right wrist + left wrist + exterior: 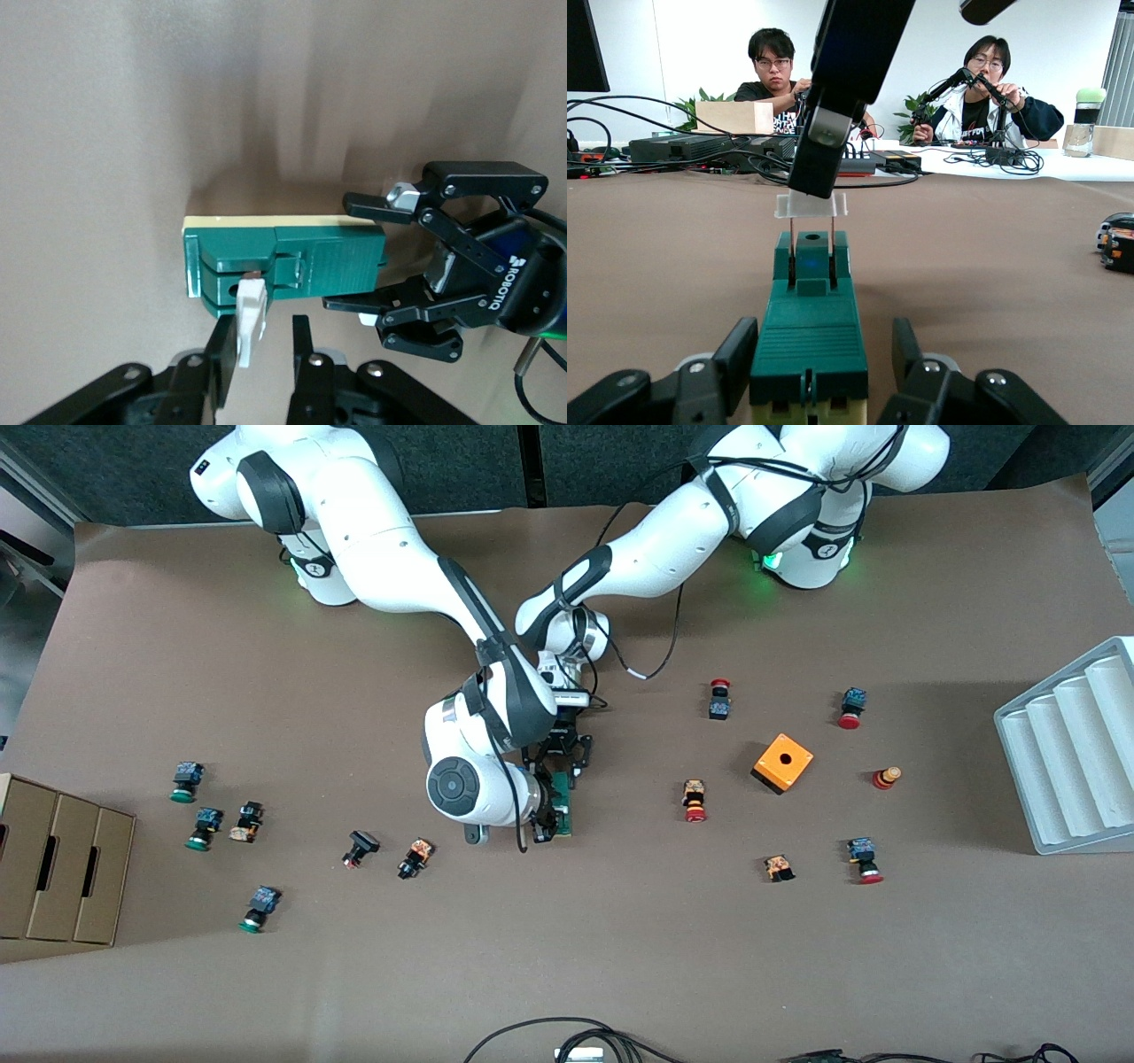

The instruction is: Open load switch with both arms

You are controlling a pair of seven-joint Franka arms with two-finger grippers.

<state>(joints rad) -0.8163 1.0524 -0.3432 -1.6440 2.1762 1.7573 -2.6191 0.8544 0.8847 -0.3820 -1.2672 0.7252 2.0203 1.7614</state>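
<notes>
The load switch (pixel 563 802) is a dark-green block lying flat near the table's middle, cream along one side (pixel 292 261). My left gripper (pixel 567 772) comes in low at the end farther from the front camera. In its wrist view its fingers (pixel 735 350) flank the block (pixel 808 332), not shut on it. My right gripper (pixel 545 824) hangs over the end nearer the camera. Its fingers (pixel 221 332) are on the white handle (pixel 251 323). The handle (pixel 811 205) stands raised off the block on two thin pins.
Several small pushbuttons lie scattered toward both ends of the table. An orange box with a hole (pixel 782 762) sits toward the left arm's end, near a grey ribbed rack (pixel 1076 753). Cardboard boxes (pixel 53 859) stand at the right arm's end. Cables (pixel 567 1036) lie at the front edge.
</notes>
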